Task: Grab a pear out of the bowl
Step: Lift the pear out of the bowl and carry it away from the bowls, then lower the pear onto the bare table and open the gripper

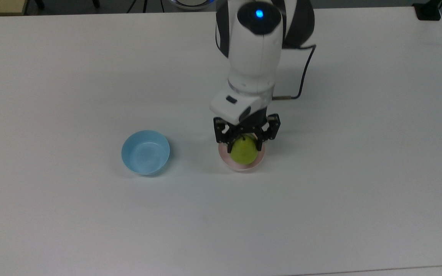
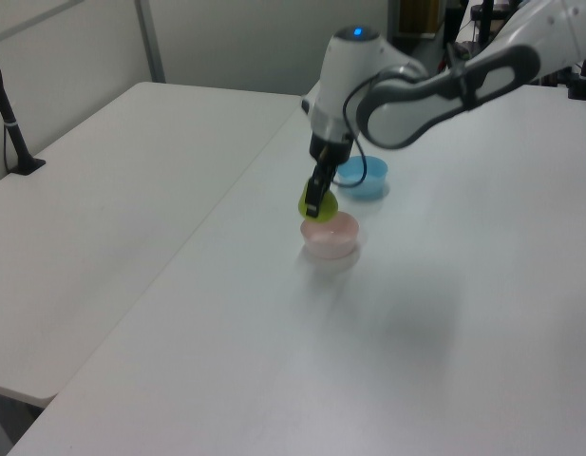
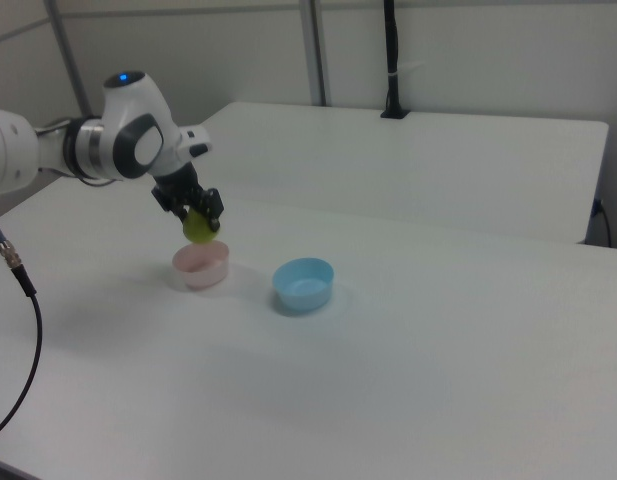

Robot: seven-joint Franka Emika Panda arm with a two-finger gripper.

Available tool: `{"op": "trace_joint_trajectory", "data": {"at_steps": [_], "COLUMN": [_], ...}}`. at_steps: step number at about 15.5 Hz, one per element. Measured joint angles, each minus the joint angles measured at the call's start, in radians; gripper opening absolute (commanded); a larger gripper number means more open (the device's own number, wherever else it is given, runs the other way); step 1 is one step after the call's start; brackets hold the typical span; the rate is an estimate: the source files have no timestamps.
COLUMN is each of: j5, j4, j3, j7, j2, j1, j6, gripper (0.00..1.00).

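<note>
The yellow-green pear (image 1: 243, 152) (image 2: 312, 203) (image 3: 198, 229) hangs in the air just above the pale pink bowl (image 1: 225, 160) (image 2: 330, 237) (image 3: 201, 264). My gripper (image 1: 244, 147) (image 2: 312, 207) (image 3: 201, 222) is shut on the pear, one black finger on each side of it. In the right view the pear is clear of the bowl's rim. The bowl stands on the white table with nothing in it.
A light blue bowl (image 1: 145, 152) (image 2: 363, 177) (image 3: 304, 283) stands on the table (image 1: 90, 214), to the top view's left of the pink bowl. A black cable (image 1: 301, 80) runs from the wrist. A second white table (image 2: 103, 199) adjoins on the left view's left.
</note>
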Motion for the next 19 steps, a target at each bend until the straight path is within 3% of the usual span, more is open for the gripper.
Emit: {"op": "trace_joint_trajectory", "data": {"at_steps": [4,7,10,14,19], "j5": [0.0,0.0,-0.037,-0.124,-0.187], "j4": [-0.125,-0.201,-0.285,-0.373,-0.379], "j3": [0.015,0.107,0.163,0.182,0.189], "j7": [-0.055,-0.228,-0.328,-0.345,-0.345], "j2": [-0.165,-0.296,-0.368,-0.351,-0.247], "j1": [-0.072,-0.251,-0.355,-0.382,-0.373], "j6": [-0.072,-0.274,-0.363,-0.373,-0.349], "gripper": [0.23,0.23,0.23,0.27,0.43]}}
